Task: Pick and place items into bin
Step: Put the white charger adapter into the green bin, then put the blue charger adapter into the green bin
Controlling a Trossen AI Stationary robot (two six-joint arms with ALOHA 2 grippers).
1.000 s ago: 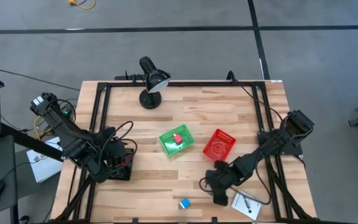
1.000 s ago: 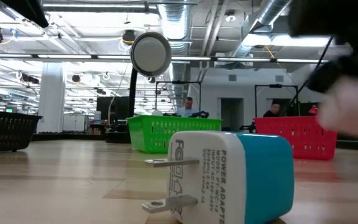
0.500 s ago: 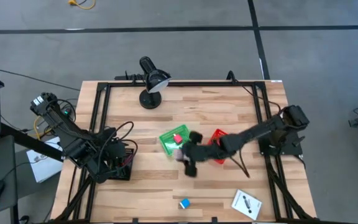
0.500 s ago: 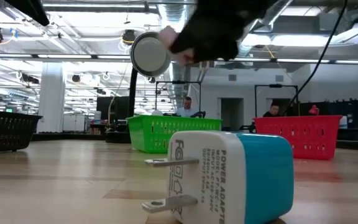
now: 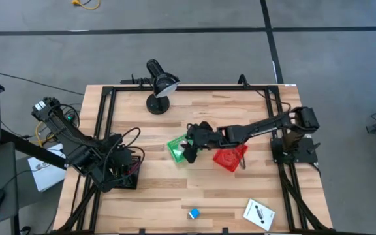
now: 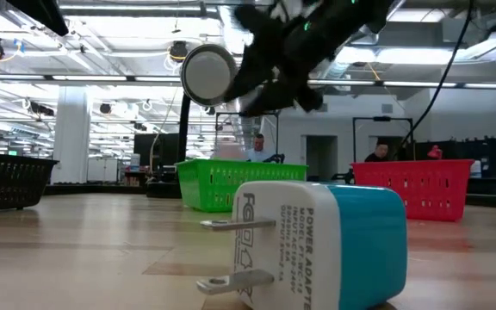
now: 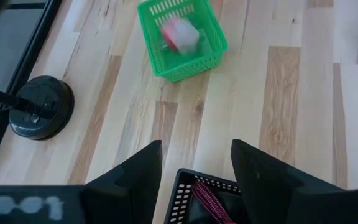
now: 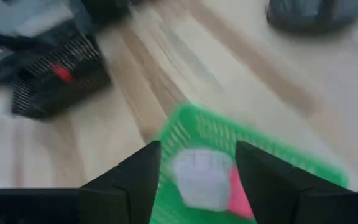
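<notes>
My right gripper (image 5: pixel 190 150) hangs open over the green bin (image 5: pixel 177 149), high above it in the low view (image 6: pixel 269 82). Between its fingers in the right wrist view (image 8: pixel 197 158), a blurred pale pink cube (image 8: pixel 199 177) shows down in the bin, beside the red-pink block (image 8: pixel 240 190). The left wrist view shows the same cube (image 7: pixel 182 34) inside the green bin (image 7: pixel 194 59). My left gripper (image 7: pixel 194 171) waits open above the black bin (image 5: pixel 128 175), which holds the maroon cord (image 7: pixel 210 199). The blue cube (image 5: pixel 193 213) and the white card (image 5: pixel 258 213) lie near the table's near edge.
A red bin (image 5: pixel 230 155) stands right of the green one, under my right arm. A black desk lamp (image 5: pixel 158 85) stands at the far edge. The blue cube is a plug adapter that lies on its side close to the low camera (image 6: pixel 317 250). Bare wood lies between the bins and the near edge.
My right gripper has swung from the near right of the table, beside the white card, up and toward the far left, over the red bin to above the green bin. The pale cube showed at its fingers half a second ago and now shows in the green bin.
</notes>
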